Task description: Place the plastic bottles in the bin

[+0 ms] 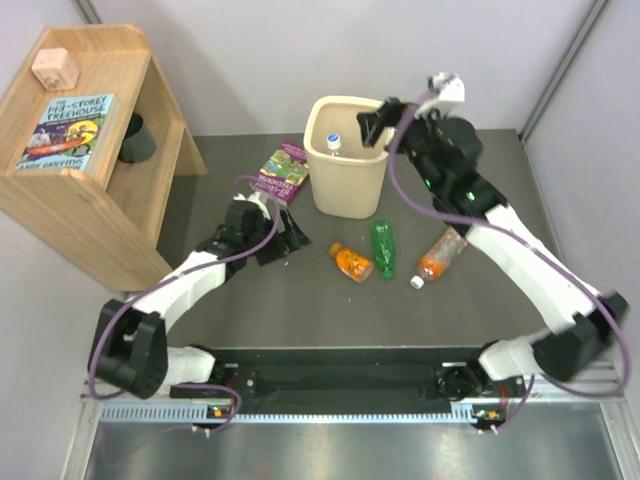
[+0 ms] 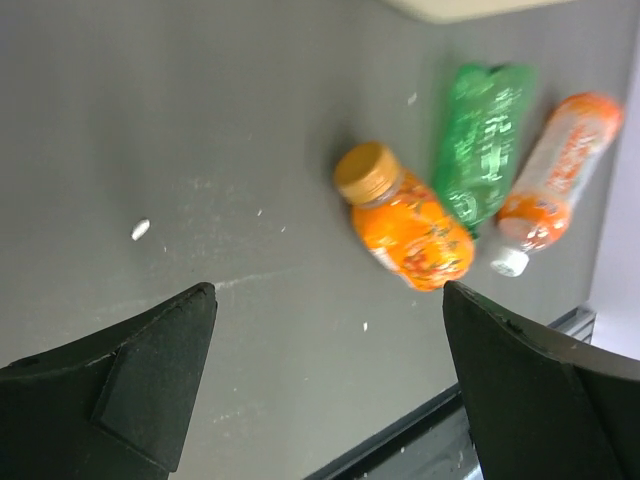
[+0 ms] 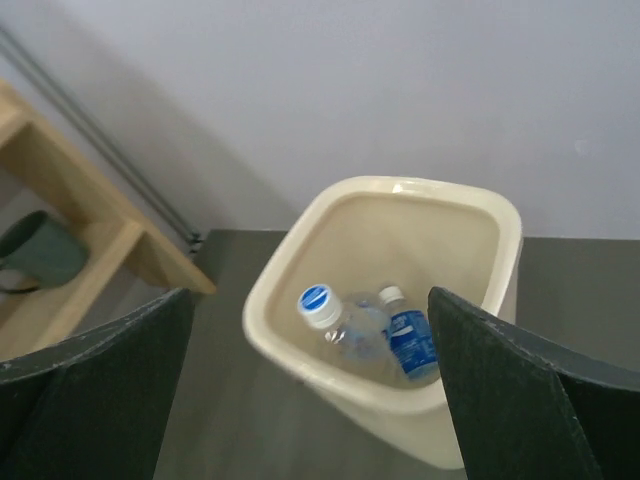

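1. My left gripper (image 1: 284,246) is hovering low over the grey table (image 1: 250,300), left of centre in the overhead view; its jaws are standing wide apart and are gripping nothing; only bare tabletop is showing between them in the left wrist view.

2. My right gripper (image 3: 311,295) is hanging above the bin (image 1: 350,190), at upper centre of the overhead view; its jaws are also standing wide apart and are carrying nothing; the bin's open mouth is showing between them in the right wrist view.

3. Three bottles are lying on their sides on the table, below the bin in the overhead view; the short orange bottle (image 2: 410,225), tan-capped, is lying furthest left; the green bottle (image 2: 485,150) is lying just beside it, in the middle; the long orange bottle (image 2: 555,175), white-capped, is lying furthest right; all three are lying to the right of my left jaws and apart from them.

4. The clear bottle (image 3: 350,330) is resting inside the bin, near the bottom, showing a blue-marked white cap; a smaller white cap over a blue label is lying just beside it; I cannot tell whether this is one bottle or two.

5. A purple book (image 1: 283,172) is lying on the table just beside the bin's left side; the wooden shelf (image 1: 90,150) is standing at upper left, carrying a second book (image 1: 68,132) on top and a dark cup (image 1: 136,138) inside.
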Robot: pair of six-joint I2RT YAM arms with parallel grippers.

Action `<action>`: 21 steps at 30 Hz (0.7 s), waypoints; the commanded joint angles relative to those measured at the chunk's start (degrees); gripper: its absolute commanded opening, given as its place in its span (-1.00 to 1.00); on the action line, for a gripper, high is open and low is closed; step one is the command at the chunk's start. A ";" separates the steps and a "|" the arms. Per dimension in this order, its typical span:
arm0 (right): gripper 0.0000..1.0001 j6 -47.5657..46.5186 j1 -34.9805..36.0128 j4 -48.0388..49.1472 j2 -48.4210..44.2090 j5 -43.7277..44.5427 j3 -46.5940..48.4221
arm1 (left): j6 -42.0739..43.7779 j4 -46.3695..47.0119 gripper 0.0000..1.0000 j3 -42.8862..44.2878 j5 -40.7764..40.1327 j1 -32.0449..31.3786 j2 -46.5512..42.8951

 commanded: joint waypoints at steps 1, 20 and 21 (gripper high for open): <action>0.99 1.17 5.02 4.78 -11.50 1.46 -10.42 | -2.08 3.63 0.98 4.43 0.91 -2.49 7.17; 0.99 -6.12 10.93 -26.69 -10.92 -2.31 -23.87 | -12.62 -12.79 0.93 7.53 -28.78 -8.31 6.76; 0.99 -6.12 11.01 -26.16 -9.78 -4.06 -24.49 | -12.97 -14.19 0.93 6.82 -29.32 -7.77 5.70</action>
